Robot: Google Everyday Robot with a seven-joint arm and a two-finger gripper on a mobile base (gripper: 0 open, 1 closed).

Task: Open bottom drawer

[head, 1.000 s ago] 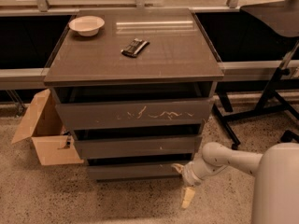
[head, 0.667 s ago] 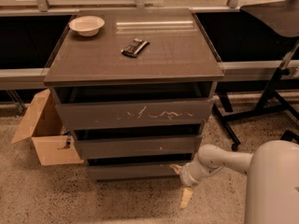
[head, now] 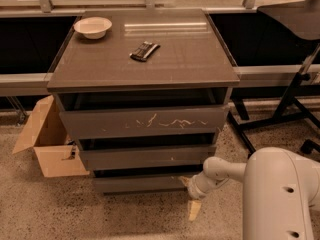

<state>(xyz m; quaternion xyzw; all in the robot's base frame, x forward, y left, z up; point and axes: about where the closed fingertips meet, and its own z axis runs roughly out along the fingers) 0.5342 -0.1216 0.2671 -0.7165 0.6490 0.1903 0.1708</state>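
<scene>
- Cabinet [head: 150, 74] stands mid-frame. Three dark handleless fronts are stacked below its top.
- The bottom drawer [head: 140, 184] is the lowest and narrowest front, at 6 o'clock on the cabinet, just above the floor. Its panel is plain.
- The scratched top drawer [head: 145, 121] and the middle drawer [head: 147, 156] sit above it.
- The gripper [head: 189, 196] is low, at 5 o'clock in frame, at the right end of the bottom drawer.
- Fingers are spread. The upper fingertip [head: 184, 180] lies at or against the drawer's right end; contact cannot be confirmed. The lower finger [head: 194, 210] points down to the floor, clear of the panel.
- Progress: the approach looks done and the gripper is in place at the drawer. The drawer reads as shut or barely out, with only a thin dark gap above its front.
- Left to do, by my reading: get a hold on the edge, then pull out toward 6 o'clock.
- Also present: a bowl [head: 93, 27] at 11 o'clock on the cabinet top, and a cardboard box [head: 47, 144] at 8 o'clock beside the cabinet.
</scene>
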